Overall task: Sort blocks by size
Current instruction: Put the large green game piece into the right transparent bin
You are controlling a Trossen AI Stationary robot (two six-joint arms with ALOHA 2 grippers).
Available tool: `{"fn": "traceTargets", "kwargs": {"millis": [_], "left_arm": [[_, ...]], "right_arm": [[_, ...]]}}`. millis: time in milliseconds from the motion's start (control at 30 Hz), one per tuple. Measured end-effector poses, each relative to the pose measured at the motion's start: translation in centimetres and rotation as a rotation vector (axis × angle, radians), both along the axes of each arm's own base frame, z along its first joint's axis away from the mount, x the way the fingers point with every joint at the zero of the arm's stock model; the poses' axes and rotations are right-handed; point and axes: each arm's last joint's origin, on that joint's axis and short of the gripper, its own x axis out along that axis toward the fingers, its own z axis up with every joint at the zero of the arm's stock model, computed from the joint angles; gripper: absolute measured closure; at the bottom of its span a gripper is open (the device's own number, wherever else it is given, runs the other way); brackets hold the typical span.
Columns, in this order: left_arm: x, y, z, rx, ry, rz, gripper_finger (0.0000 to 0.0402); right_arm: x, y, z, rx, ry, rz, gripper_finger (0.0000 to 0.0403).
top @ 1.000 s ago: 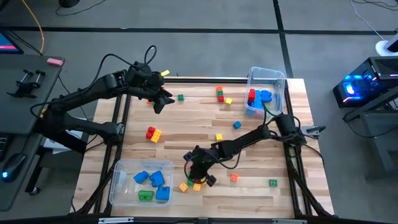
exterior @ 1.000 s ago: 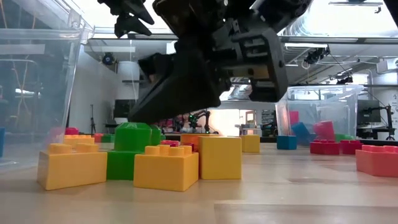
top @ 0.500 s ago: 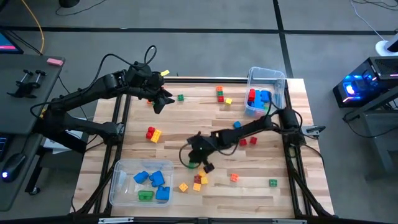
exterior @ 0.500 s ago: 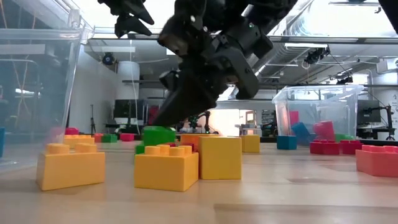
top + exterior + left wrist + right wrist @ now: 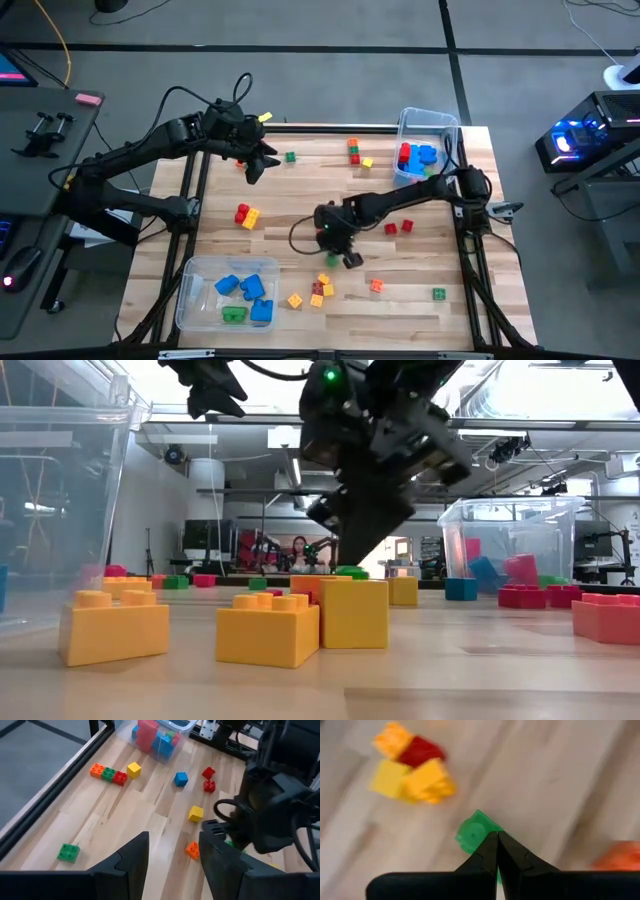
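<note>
The right tool (image 5: pixel 331 247) hangs above mid-counter (image 5: pixel 300 210), its fingers clenched, a small green block (image 5: pixel 476 834) just below their tips. Loose blocks (image 5: pixel 318 290) lie below. The left tool (image 5: pixel 258 160) waits half-parted and empty at the far-left edge, out of the way.
</note>
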Motion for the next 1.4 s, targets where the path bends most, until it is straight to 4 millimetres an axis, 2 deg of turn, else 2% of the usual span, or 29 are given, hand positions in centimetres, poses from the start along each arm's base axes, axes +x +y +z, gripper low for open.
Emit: {"fn": "traceTargets", "kwargs": {"millis": [200,367,467,600,700,767,867,1033,1100,1300,1400], "left_arm": [[0.1,0.2,0.2,0.038,-0.019,-0.012,0.0241],[0.2,0.6,0.5,0.074,-0.054,-0.009,0.0241],[0.1,0.9,0.6,0.085,-0.056,-0.005,0.0241],[-0.1,1.2,0.6,0.087,-0.055,0.007,0.0241],[-0.1,1.2,0.6,0.091,-0.054,0.005,0.0241],[-0.1,1.2,0.6,0.097,-0.053,0.0,0.0241],[-0.1,1.2,0.6,0.101,-0.052,-0.003,0.0241],[-0.1,1.2,0.6,0.112,-0.05,-0.011,0.0241],[-0.1,1.2,0.6,0.118,-0.048,-0.015,0.0241],[-0.1,1.2,0.6,0.127,-0.046,-0.022,0.0241],[-0.1,1.2,0.6,0.127,-0.046,-0.022,0.0241]], "right_arm": [[-1.7,1.3,0.1,0.021,0.208,-0.117,0.0403],[-3.0,0.5,0.4,0.04,0.407,-0.35,0.0403],[-3.6,-0.1,-0.3,0.023,0.537,-0.537,0.0403],[-3.3,-0.8,0.1,0.044,0.553,-0.736,0.0403],[-2.9,-1.1,0.3,0.075,0.519,-0.774,0.0403],[-2.9,-1.2,1.4,0.095,0.467,-0.75,0.0403],[-3.9,-1.3,3.7,0.069,0.433,-0.721,0.0403],[-7.7,-0.7,7.4,-0.115,0.454,-0.727,0.0403],[-9.9,-0.1,8.3,-0.13,0.463,-0.754,0.0403],[-18.7,2.4,7.5,0.017,0.581,-0.9,0.0403],[-21.4,3.4,8.1,0.177,0.597,-0.909,0.0403]]}}
